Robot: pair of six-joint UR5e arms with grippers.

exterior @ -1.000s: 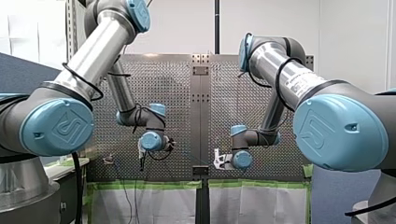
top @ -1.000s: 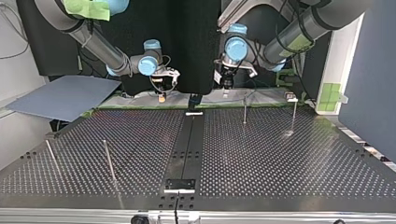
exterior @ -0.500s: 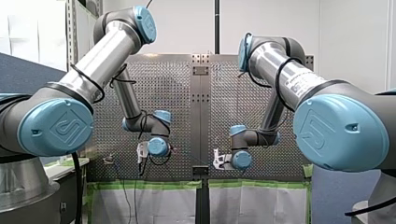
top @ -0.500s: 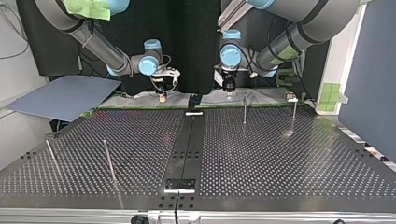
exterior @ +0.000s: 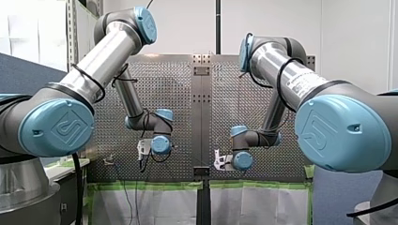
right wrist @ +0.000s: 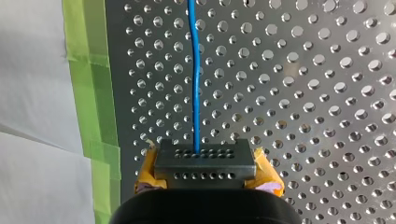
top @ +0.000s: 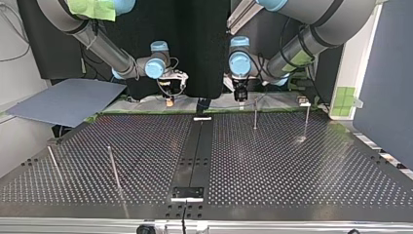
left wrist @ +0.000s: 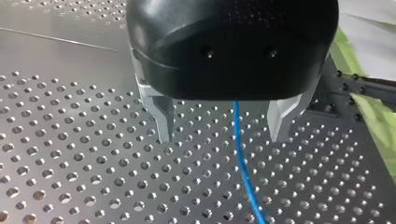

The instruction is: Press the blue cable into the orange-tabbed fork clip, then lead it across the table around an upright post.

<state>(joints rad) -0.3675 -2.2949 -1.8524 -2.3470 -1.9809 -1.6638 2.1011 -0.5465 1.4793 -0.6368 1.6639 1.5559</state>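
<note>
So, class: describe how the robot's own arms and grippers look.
My left arm and my right arm are silver tubes with pale blue round joint caps, embossed with a logo, and black cables looped along them. My right arm bears a white printed label. My left gripper is black with grey metal fingers; my right gripper has yellow pads.

Here we are in a robotics lab: my left arm (exterior: 101, 58) and my right arm (exterior: 286, 70) over a perforated metal table (top: 292, 165), green tape (right wrist: 88, 93) edging it, a blue partition (top: 384, 73) alongside.

Blue cable (right wrist: 194, 70) thin, nearly straight, seemingly stretched over perforated table (right wrist: 327, 93).
</note>
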